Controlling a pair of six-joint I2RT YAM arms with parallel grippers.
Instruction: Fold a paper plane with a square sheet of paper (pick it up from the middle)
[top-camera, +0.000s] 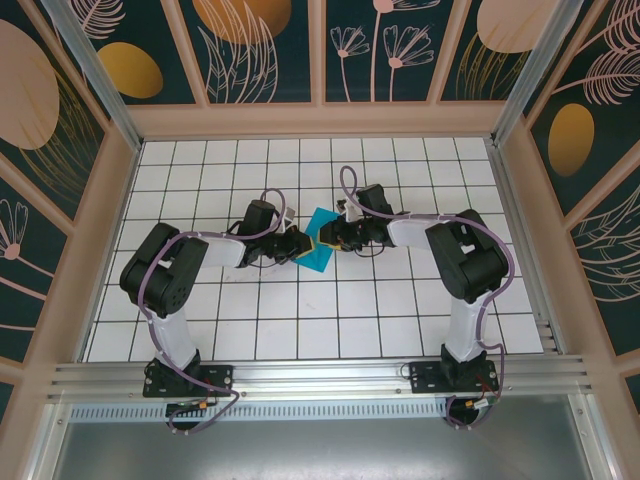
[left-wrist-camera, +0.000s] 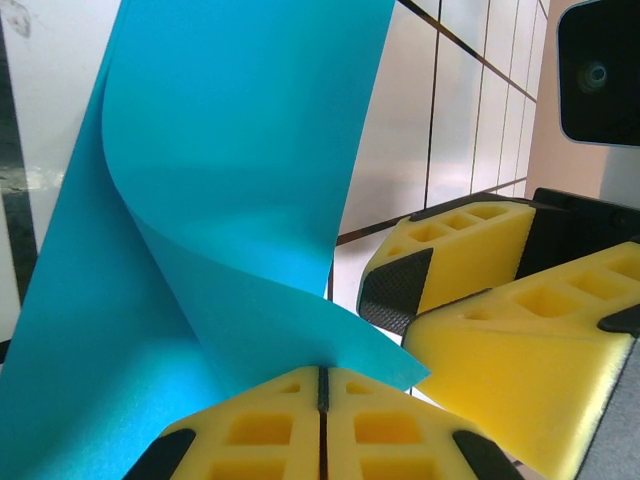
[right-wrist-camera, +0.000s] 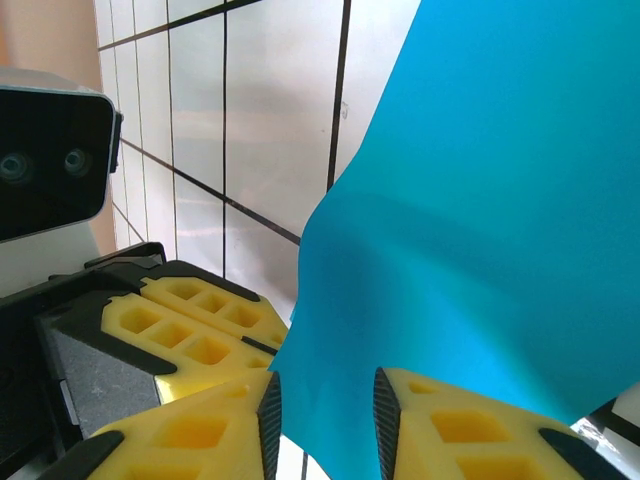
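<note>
From above, both arms reach in to the middle of the white tiled table (top-camera: 250, 320). The teal paper (top-camera: 321, 240) sits right where their tips meet, a small angular patch at that height. How the jaws stand cannot be told from up there, but the wrist views settle it.

The left wrist view shows the left gripper (left-wrist-camera: 322, 378) with its yellow fingers pressed flat together. They are clamped on a low edge of the paper. The paper rises from the pinch in a broad curl (one layer bending over another) and covers the left half of that picture.

The right wrist view shows the right gripper (right-wrist-camera: 327, 405) with its jaws a little apart. The paper passes down through the narrow gap between the dark pads, and I cannot tell whether either pad touches it. The sheet fills the right side of this view as one smooth, slightly bowed surface.

Each wrist view also catches the other gripper's yellow fingers just beside its own, with the other wrist's camera (left-wrist-camera: 598, 70) behind them
</note>
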